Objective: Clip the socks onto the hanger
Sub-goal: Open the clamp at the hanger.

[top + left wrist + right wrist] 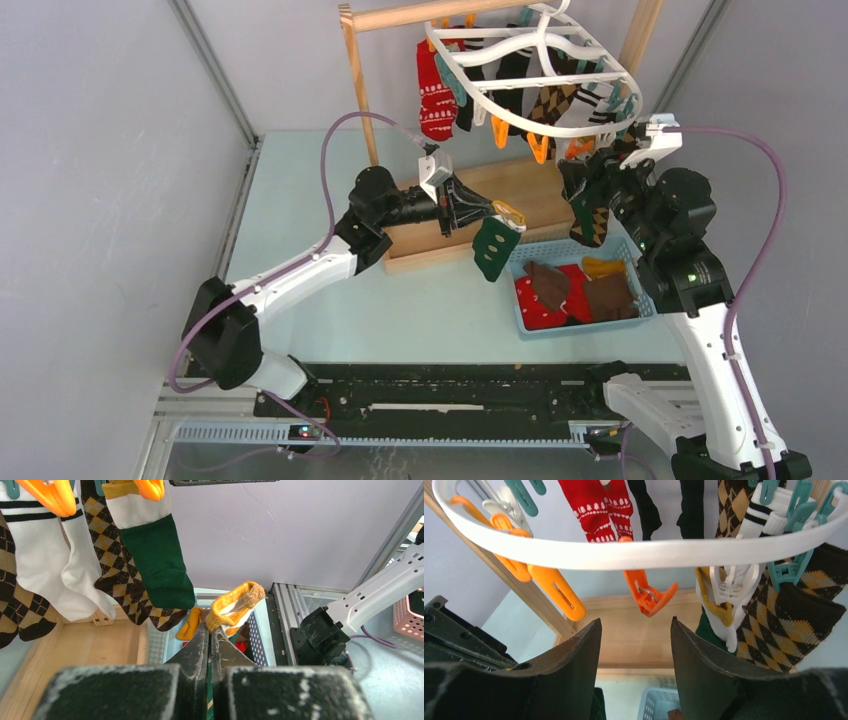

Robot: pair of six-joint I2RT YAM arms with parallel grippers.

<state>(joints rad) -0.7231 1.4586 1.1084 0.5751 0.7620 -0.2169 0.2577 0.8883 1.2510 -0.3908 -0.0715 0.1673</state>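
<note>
The white oval hanger point(548, 128) hangs from the wooden rack with several socks clipped on: red patterned point(436, 95), argyle and black. My left gripper point(492, 214) is shut on the yellow cuff point(236, 604) of a dark green sock point(494, 250), which dangles over the left edge of the basket. In the left wrist view the jaws point(210, 628) meet on the fabric. My right gripper point(635, 624) stands open just under the hanger's rim point(634, 555). An empty orange clip point(647, 594) hangs right above its gap. In the top view that gripper point(585, 168) sits below the front orange clips.
A blue basket point(590, 322) on the table's right holds red, brown and yellow socks. The rack's wooden base point(535, 195) lies under the hanger, its post point(358, 90) at the left. Grey walls close in both sides. An argyle sock point(791, 622) hangs beside my right finger.
</note>
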